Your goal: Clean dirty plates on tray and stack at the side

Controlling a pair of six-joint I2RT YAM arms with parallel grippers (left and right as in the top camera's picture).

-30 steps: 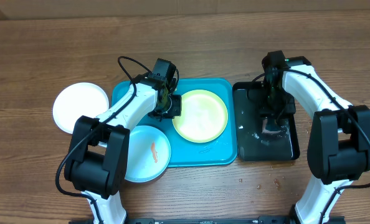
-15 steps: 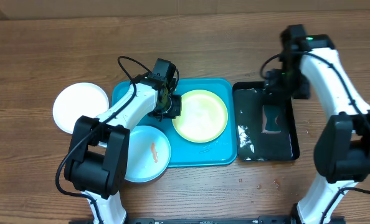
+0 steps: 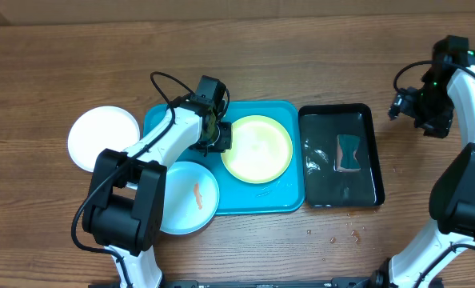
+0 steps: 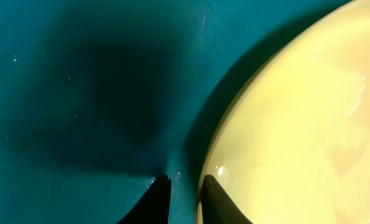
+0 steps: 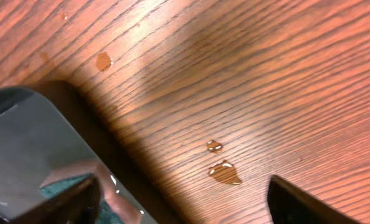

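The left claw (image 4: 186,190) sits low at the left edge of the yellow-green plate (image 3: 257,148), which lies in the middle of the big blue tray (image 3: 289,196). Its two fingers are very near each other, one over the tray floor and one over the plate, with the plate's rim right by the thin gap. I cannot tell if they pinch the rim or just stand beside it. I think the claw is there to hold the plate steady or to pick it up by its edge. This plate looks wet and shiny, and I see no red smear on it, so it may be clean now. The right claw (image 3: 408,106) is wide open with nothing in it, up over the wooden table (image 3: 237,48) just past the black tray (image 3: 317,192). The sponge (image 3: 349,152) lies flat in that black tray, a good place for a wet thing so it does not soak the wood. A few water drops (image 5: 222,171) sit on the table near there. The white plate (image 3: 103,138) is off the tray on the left, likely the start of the pile. The light blue plate (image 3: 188,197) hangs over the tray's front left corner and has an orange smear, so it looks like it needs wiping.
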